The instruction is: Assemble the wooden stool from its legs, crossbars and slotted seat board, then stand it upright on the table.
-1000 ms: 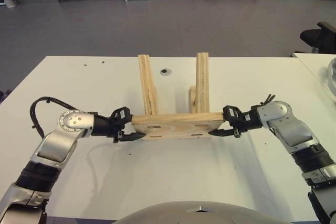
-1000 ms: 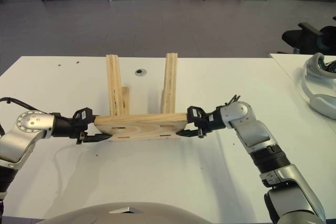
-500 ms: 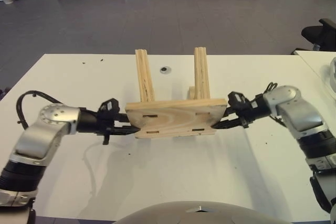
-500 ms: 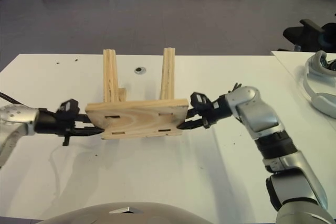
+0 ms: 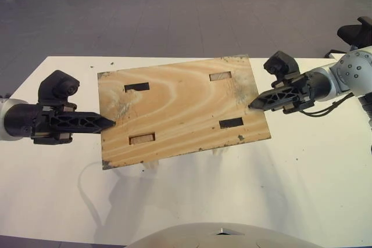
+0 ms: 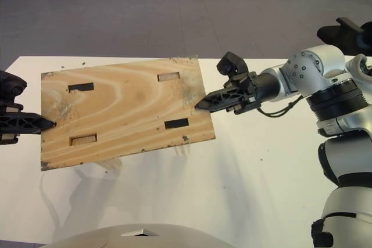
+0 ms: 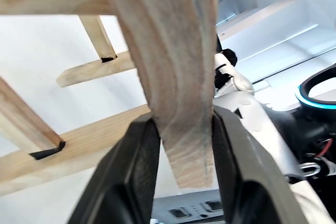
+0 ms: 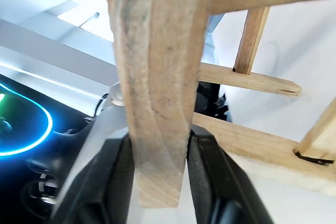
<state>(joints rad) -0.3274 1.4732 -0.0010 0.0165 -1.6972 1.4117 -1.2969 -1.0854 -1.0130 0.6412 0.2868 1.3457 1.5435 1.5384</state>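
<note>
The wooden stool is held tilted, its slotted seat board (image 5: pixel 180 108) facing me and covering the legs below it. Two of its slots look dark and two are filled with wood. My left gripper (image 5: pixel 107 123) is shut on the board's left edge, and my right gripper (image 5: pixel 253 105) is shut on its right edge. In the left wrist view the board edge (image 7: pixel 178 119) sits between the black fingers (image 7: pixel 131 171), with a crossbar (image 7: pixel 94 69) behind. The right wrist view has the edge (image 8: pixel 157 103) clamped between the fingers (image 8: pixel 113 182), with a crossbar (image 8: pixel 247 80) beyond. I cannot tell whether the legs touch the table.
The white table (image 5: pixel 302 172) spreads under the stool, with bare surface in front and to the right and the stool's shadow on it. A black office chair (image 5: pixel 357 30) stands off the table's far right corner. Open floor lies beyond the far edge.
The stool lay on its side with legs pointing away. Both grippers have turned it so the seat faces me, and have lifted it closer to the camera.
</note>
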